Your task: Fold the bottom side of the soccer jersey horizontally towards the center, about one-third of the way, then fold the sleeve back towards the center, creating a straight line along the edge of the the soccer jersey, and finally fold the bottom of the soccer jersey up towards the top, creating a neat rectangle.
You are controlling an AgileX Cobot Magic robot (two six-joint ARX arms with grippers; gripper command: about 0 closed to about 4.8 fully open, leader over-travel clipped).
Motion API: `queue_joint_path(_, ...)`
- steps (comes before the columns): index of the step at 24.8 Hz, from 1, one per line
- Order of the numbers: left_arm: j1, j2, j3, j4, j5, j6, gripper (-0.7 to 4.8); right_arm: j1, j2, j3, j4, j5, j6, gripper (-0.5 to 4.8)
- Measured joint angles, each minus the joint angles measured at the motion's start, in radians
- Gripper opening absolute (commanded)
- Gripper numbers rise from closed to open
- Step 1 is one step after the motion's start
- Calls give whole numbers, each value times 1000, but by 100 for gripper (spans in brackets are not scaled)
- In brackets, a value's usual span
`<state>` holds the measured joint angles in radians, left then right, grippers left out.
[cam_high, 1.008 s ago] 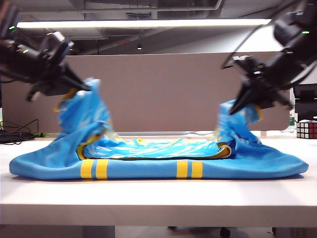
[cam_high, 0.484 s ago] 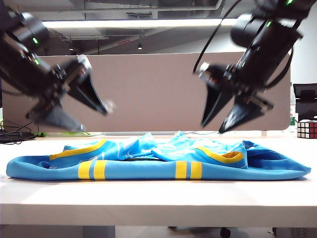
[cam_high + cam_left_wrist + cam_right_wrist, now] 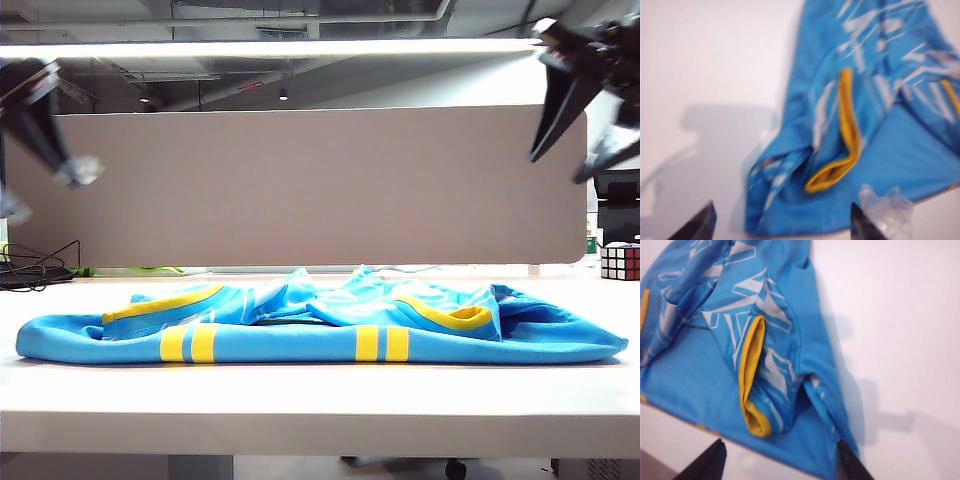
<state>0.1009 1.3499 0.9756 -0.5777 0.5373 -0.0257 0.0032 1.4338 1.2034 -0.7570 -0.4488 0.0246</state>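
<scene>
The soccer jersey (image 3: 300, 342) lies flat across the white table (image 3: 320, 400), sky-blue with yellow stripes along its near fold. Both sleeves are folded in on top, and their yellow cuffs (image 3: 160, 300) (image 3: 450, 316) show. My left gripper (image 3: 48, 190) hangs open and blurred high at the far left, well clear of the cloth. At the upper right my right gripper (image 3: 558, 168) is open too. The left wrist view looks down on the jersey (image 3: 880, 125) beyond the open left gripper (image 3: 780, 220). In the right wrist view the jersey (image 3: 705, 370) lies below the open right gripper (image 3: 780, 450). Neither holds anything.
A Rubik's cube (image 3: 620, 260) stands at the table's far right. Black cables (image 3: 30, 272) lie at the back left. A brown partition (image 3: 320, 185) closes off the rear. A scrap of clear plastic (image 3: 885, 210) clings to one left finger.
Both grippers let go of the raised sleeves and opened. The sleeves dropped onto the jersey. Both arms then swung outward to the edges of the view.
</scene>
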Motion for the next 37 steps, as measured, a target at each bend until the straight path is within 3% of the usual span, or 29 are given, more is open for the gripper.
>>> queue_joint_path(7,49,0,-122,1,11,-8,335,-103,-3,-208,91,-175,91,328)
queue_joint_path(10,49,2,-208,52,19,-18,335,-122,-2,-357,216,-238,164,329)
queue_joint_path(19,43,90,-314,173,124,-68,334,-123,33,-575,462,-261,249,328)
queue_joint_path(33,-37,206,-315,409,212,-151,331,-43,124,-578,683,-292,358,326)
queue_joint_path(34,-45,212,-315,423,213,-152,288,-41,125,-578,689,-291,361,322)
queue_joint_path(35,-52,225,-314,446,217,-153,196,-34,126,-577,694,-282,365,290)
queue_joint_path(37,-52,252,-314,468,207,-158,114,-29,125,-578,696,-256,369,206)
